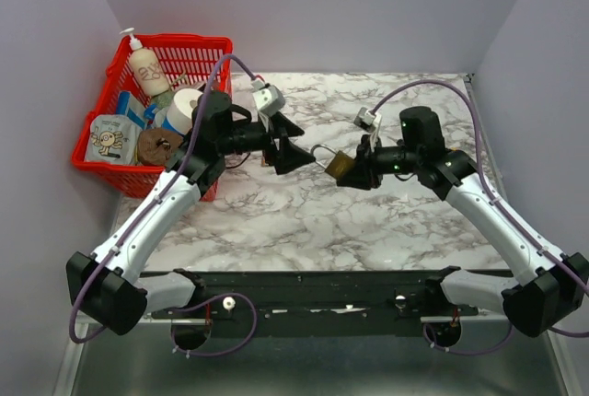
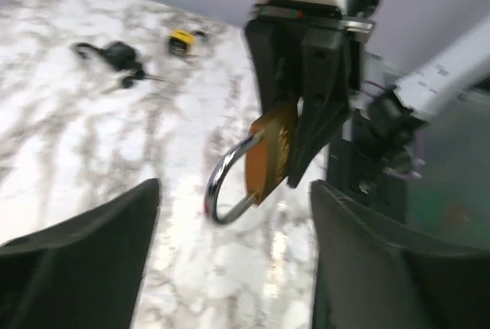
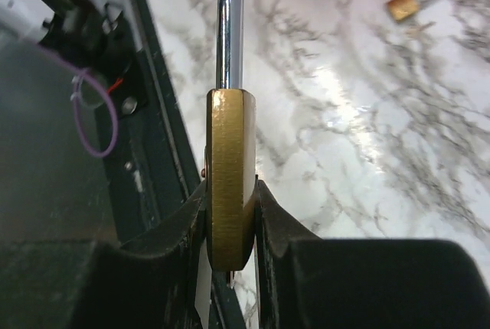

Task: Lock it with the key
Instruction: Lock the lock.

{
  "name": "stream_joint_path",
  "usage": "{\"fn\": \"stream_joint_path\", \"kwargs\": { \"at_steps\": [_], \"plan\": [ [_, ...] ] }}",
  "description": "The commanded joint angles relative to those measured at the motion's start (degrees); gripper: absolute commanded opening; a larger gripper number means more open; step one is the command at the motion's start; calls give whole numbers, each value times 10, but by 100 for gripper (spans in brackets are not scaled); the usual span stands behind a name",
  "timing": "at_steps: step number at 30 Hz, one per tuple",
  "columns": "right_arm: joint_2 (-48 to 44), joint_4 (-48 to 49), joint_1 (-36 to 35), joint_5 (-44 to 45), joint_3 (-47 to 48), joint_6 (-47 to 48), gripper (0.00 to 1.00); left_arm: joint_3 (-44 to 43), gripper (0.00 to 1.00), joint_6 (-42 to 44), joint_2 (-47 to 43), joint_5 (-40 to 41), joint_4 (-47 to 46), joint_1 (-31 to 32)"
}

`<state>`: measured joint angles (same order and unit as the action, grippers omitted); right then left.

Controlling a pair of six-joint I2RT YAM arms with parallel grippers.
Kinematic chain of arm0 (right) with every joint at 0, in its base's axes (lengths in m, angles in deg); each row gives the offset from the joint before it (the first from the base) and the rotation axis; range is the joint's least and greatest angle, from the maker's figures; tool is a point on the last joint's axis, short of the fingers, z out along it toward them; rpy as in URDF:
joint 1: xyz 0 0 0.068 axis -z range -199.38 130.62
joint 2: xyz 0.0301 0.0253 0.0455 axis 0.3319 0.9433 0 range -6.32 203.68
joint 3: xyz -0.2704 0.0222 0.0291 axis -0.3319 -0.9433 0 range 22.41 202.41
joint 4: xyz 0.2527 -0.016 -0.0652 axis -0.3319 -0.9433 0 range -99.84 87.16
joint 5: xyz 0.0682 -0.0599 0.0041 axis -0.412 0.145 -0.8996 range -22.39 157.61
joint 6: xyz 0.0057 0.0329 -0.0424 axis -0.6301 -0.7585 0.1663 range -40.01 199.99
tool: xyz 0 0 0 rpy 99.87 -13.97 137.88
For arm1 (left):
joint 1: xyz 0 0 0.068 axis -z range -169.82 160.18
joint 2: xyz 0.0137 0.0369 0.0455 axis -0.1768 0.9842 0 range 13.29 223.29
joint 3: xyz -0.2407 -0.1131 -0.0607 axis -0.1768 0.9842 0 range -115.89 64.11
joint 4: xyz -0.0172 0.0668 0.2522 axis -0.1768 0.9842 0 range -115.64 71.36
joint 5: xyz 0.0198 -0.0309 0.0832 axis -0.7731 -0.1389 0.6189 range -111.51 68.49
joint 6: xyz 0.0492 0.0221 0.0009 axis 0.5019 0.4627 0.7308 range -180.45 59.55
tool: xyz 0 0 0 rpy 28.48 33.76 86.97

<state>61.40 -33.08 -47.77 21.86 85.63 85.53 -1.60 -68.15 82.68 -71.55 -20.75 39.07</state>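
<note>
Right gripper [image 1: 352, 171] is clamped on the brass rectangular padlock [image 3: 230, 168], one finger on each flat face, holding it in the air above the white-grey marble tabletop [image 1: 304, 221] near the table's centre. Its chrome U-shaped shackle [image 3: 229, 30] points away from the right wrist, toward the left arm. In the left wrist view one shackle leg seems out of the body, but blur makes that uncertain.

Left gripper [image 1: 299, 141] has its jaws spread wide with nothing between them. It faces the padlock and sits just beside the shackle end without touching it.

A dark-headed key on a black ring [image 2: 126, 65] lies flat on the marble, well apart from both grippers; it is blurred. Near it lies a small yellow-and-black object [image 2: 181, 38], too blurred to identify. A second small brass padlock [image 3: 402, 6] lies on the marble in the right wrist view.

A red plastic mesh basket [image 1: 212, 46] full of bottles and packets stands at the far left corner.
</note>
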Motion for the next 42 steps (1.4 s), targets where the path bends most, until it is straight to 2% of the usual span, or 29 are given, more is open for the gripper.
{"fn": "stream_joint_path", "kwargs": {
  "at_steps": [1, 5, 9, 11, 14, 17, 18, 21, 24, 28, 36, 42],
  "plan": [
    [-29, 135, 29, 28, -11, -77, 1, -32, 99, -100, -1, 115, -26, -28],
    [-56, 198, 30, 95, -42, -97, 1, -84, 99, -155, 37, 192, 13, -30],
    [-75, 230, 30, 203, -54, -98, 1, -205, 99, -237, 122, 248, 160, -26],
    [-87, 239, 31, 233, -55, -91, 1, -250, 99, -300, 148, 280, 179, -23],
    [-103, 259, 30, 279, -66, -86, 1, -253, 99, -377, 159, 266, 161, -13],
    [-116, 297, 30, 293, -89, -83, 1, -209, 99, -454, 146, 260, 77, 16],
    [-116, 297, 30, 298, -91, -86, 1, -193, 99, -471, 141, 263, 12, 33],
    [-113, 313, 30, 291, -89, -99, 1, -145, 99, -494, 125, 288, -72, 62],
    [-113, 322, 30, 281, -88, -116, 1, -118, 99, -538, 127, 293, -105, 86],
    [-109, 329, 29, 266, -85, -131, 1, -88, 99, -574, 136, 297, -138, 100],
    [-109, 325, 28, 255, -88, -152, 1, -92, 99, -596, 160, 316, -157, 115],
    [-109, 320, 26, 263, -88, -150, 1, -116, 99, -592, 183, 319, -126, 129]
  ]
}}
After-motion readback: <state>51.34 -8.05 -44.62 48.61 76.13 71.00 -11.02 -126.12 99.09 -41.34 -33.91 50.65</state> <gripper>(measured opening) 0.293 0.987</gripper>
